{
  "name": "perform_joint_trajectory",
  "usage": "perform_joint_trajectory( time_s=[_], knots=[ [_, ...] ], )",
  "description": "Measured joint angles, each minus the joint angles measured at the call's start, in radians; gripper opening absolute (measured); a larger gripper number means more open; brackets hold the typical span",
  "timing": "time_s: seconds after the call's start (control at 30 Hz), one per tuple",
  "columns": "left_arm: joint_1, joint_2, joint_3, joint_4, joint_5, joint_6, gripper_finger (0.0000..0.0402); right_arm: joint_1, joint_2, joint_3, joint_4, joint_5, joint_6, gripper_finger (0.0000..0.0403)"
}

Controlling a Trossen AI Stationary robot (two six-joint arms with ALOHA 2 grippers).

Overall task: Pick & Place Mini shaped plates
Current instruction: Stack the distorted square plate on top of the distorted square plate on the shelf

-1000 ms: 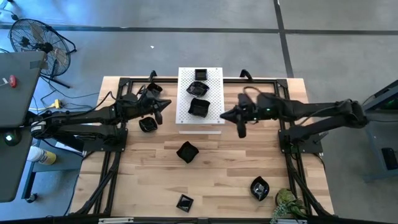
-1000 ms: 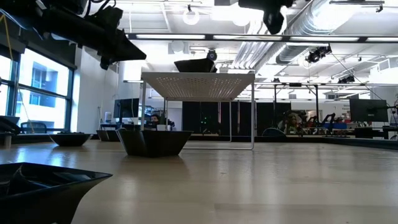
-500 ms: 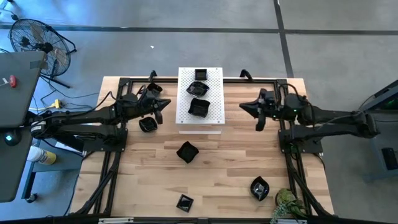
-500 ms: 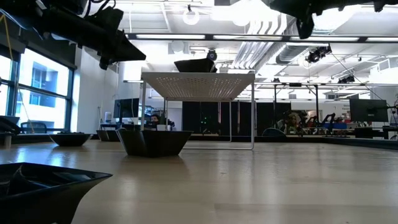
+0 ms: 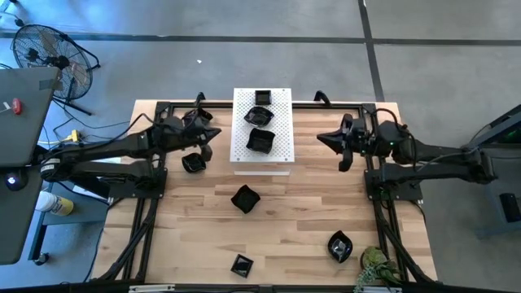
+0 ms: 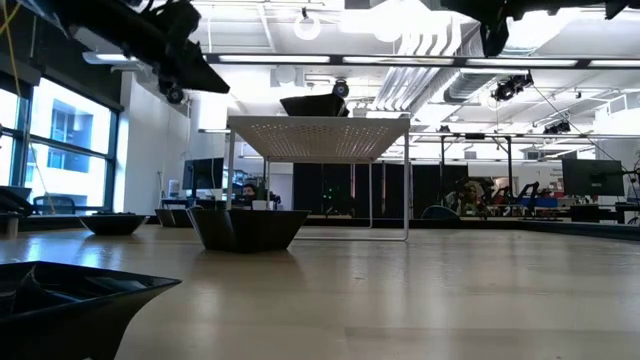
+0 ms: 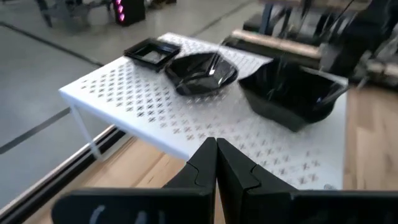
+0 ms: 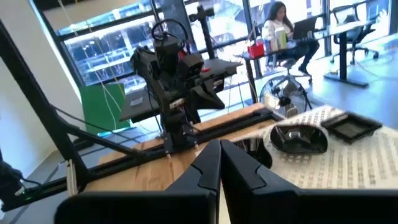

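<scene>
Wooden table (image 5: 301, 212), one, carrying a white perforated board (image 5: 278, 122), one, raised on thin legs at the far middle. Black mini plates, eight counted in the high view. Three stand in a row on the board: a small square one (image 5: 262, 98) at the far end, a rounder one (image 5: 260, 116) in the middle, a larger angular one (image 5: 260, 141) at the near end; the left wrist view shows the same three (image 7: 151, 51), (image 7: 201, 71), (image 7: 291, 90). Five lie on the table: two (image 5: 193, 163) just left of the board, one (image 5: 244, 198) near the centre, one (image 5: 241, 265) at the near edge, one (image 5: 339, 246) toward the near right corner. Left gripper (image 5: 208, 143), one, fingers (image 7: 231, 163) pressed together and empty, above the table left of the board, just beside a plate there. Right gripper (image 5: 342, 156), one, likewise closed on nothing, to the right of the board and well apart from every plate. Fan (image 5: 45, 50), one, on the floor beyond the far left corner. Person (image 8: 278, 26), one, seated at a desk in the room behind.
</scene>
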Motion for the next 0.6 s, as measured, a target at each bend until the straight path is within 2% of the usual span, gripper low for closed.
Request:
perform_joint_trajectory(
  time_s=[0.2, 0.4, 0.6],
  knots=[
    [0.000, -0.004, 0.083, -0.101, -0.004, -0.014, 0.0000, -0.034, 0.000, 0.000, 0.075, -0.012, -0.048, 0.0002],
    [0.000, -0.003, 0.089, -0.094, -0.006, -0.090, 0.0000, -0.046, 0.000, 0.000, 0.127, -0.010, -0.059, 0.0002],
    [0.000, -0.003, 0.091, -0.105, 0.011, -0.092, 0.0000, -0.046, 0.000, 0.000, 0.132, 0.000, -0.041, 0.0006]
  ],
)
